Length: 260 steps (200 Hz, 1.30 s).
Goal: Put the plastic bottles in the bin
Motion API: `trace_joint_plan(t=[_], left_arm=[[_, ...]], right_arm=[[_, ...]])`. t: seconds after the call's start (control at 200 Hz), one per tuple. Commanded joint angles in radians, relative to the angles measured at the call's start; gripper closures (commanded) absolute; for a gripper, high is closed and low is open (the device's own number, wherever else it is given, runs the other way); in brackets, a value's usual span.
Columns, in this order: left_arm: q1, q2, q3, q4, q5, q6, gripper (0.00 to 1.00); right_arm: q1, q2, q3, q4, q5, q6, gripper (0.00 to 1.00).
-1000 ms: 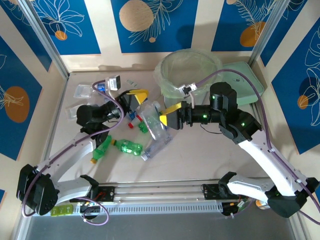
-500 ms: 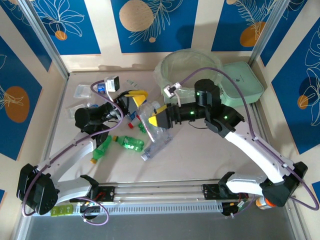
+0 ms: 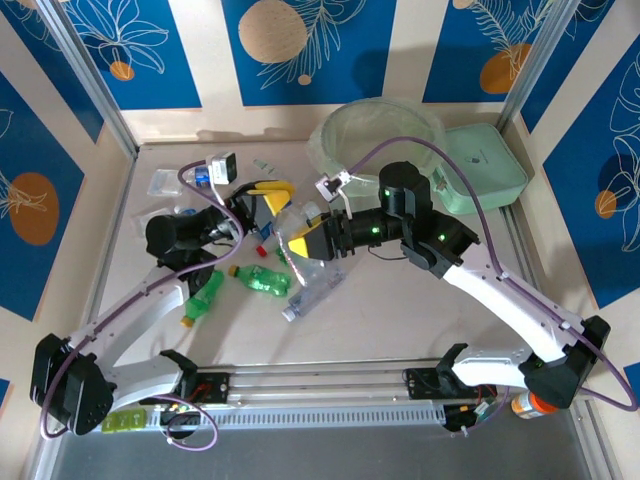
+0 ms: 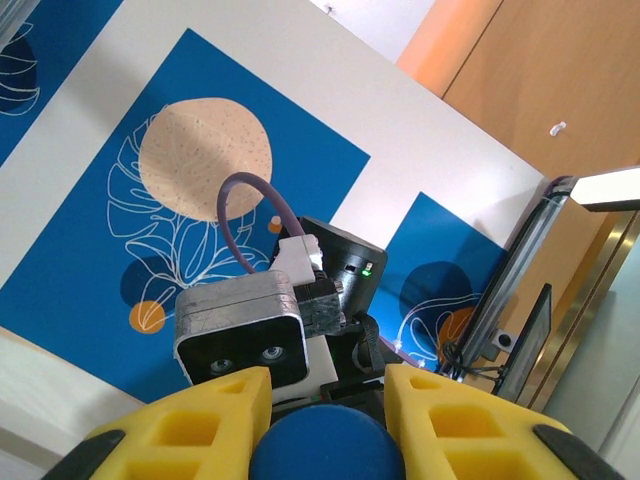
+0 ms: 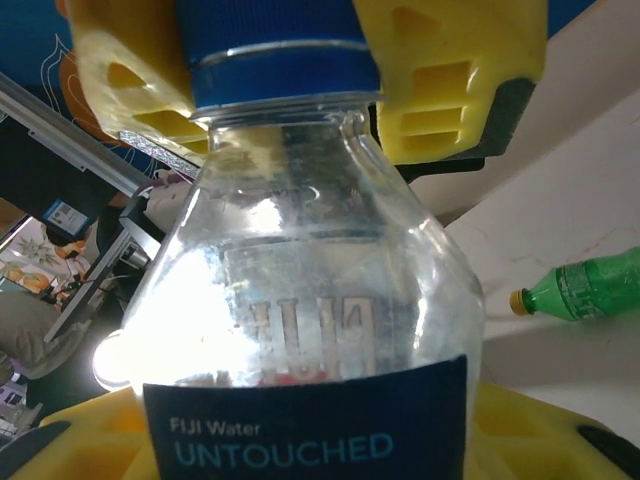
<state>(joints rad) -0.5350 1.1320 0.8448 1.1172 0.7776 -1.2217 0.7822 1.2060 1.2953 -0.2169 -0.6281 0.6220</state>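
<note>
right fingers (image 3: 297, 242) moved left to bottle (image 5: 300, 300) | wrist view: left fingers (image 5: 450, 80) pinch cap (image 5: 280, 50)

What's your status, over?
Left gripper shut on bottle by cap. Right gripper around bottle body, grip unclear. Nothing loose between bottle and bin.

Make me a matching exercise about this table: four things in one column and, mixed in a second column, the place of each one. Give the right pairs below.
Things:
1. blue cap
2. green bottle
3. bin
4. lid

Places:
A. flat, in the far right corner
B. lying on its side on the table
C. pinched in the left claw
D. standing at the far edge, left of the lid

Pairs: 1-C, 2-B, 3-D, 4-A
</note>
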Motion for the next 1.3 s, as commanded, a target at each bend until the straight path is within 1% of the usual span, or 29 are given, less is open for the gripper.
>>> trace_joint_plan(t=[0.0,0.04,0.09,0.16,0.245,0.295,0.34,0.405,0.485,0.55,0.61,0.695,0.79,0.875,1.015,1.15,1.215,1.295], left_arm=[[-0.008,-0.020,0.036,0.010,0.047,0.031,0.53],[-0.003,-0.032,0.033,0.000,0.045,0.037,0.40],[0.003,-0.061,0.023,-0.045,0.034,0.065,0.29],[0.014,-0.130,-0.002,-0.180,-0.009,0.157,0.22],[0.015,-0.262,-0.014,-0.477,-0.127,0.356,0.13],[0.015,-0.333,-0.001,-0.665,-0.218,0.481,0.12],[0.015,-0.382,0.030,-0.868,-0.315,0.584,0.12],[0.015,-0.414,0.084,-1.129,-0.455,0.693,0.12],[0.015,-0.415,0.128,-1.355,-0.590,0.777,0.15],[0.015,-0.409,0.136,-1.468,-0.662,0.817,0.16],[0.014,-0.411,0.125,-1.516,-0.682,0.850,0.17],[0.014,-0.424,0.108,-1.549,-0.676,0.891,0.17],[0.015,-0.438,0.090,-1.566,-0.669,0.928,0.17],[0.013,-0.445,0.071,-1.567,-0.669,0.953,0.17],[0.009,-0.452,0.042,-1.544,-0.670,0.960,0.17],[0.006,-0.459,0.019,-1.521,-0.661,0.960,0.17],[0.001,-0.466,0.007,-1.515,-0.665,0.967,0.17],[0.000,-0.475,-0.001,-1.514,-0.680,0.974,0.16]], right_arm=[[0.012,-0.024,-0.012,0.056,0.004,0.023,0.56],[0.006,-0.030,-0.014,0.052,0.012,0.022,0.56],[-0.006,-0.036,-0.012,0.035,0.020,0.014,0.56],[-0.025,-0.045,0.002,-0.022,0.050,-0.019,0.57],[-0.043,-0.053,0.043,-0.133,0.134,-0.094,0.57],[-0.070,-0.050,0.074,-0.198,0.192,-0.122,0.57],[-0.106,-0.037,0.115,-0.270,0.248,-0.143,0.59],[-0.174,0.002,0.189,-0.373,0.330,-0.170,0.60],[-0.251,0.066,0.287,-0.472,0.436,-0.209,0.63],[-0.305,0.113,0.347,-0.503,0.495,-0.242,0.63],[-0.349,0.162,0.395,-0.507,0.551,-0.266,0.63],[-0.412,0.242,0.476,-0.510,0.601,-0.284,0.62],[-0.453,0.344,0.569,-0.516,0.677,-0.309,0.62],[-0.482,0.444,0.669,-0.544,0.702,-0.327,0.62],[-0.495,0.604,0.836,-0.641,0.759,-0.349,0.62],[-0.486,0.744,0.986,-0.786,0.788,-0.368,0.62],[-0.474,0.793,1.025,-0.842,0.820,-0.378,0.62],[-0.471,0.825,1.029,-0.876,0.821,-0.375,0.62]])
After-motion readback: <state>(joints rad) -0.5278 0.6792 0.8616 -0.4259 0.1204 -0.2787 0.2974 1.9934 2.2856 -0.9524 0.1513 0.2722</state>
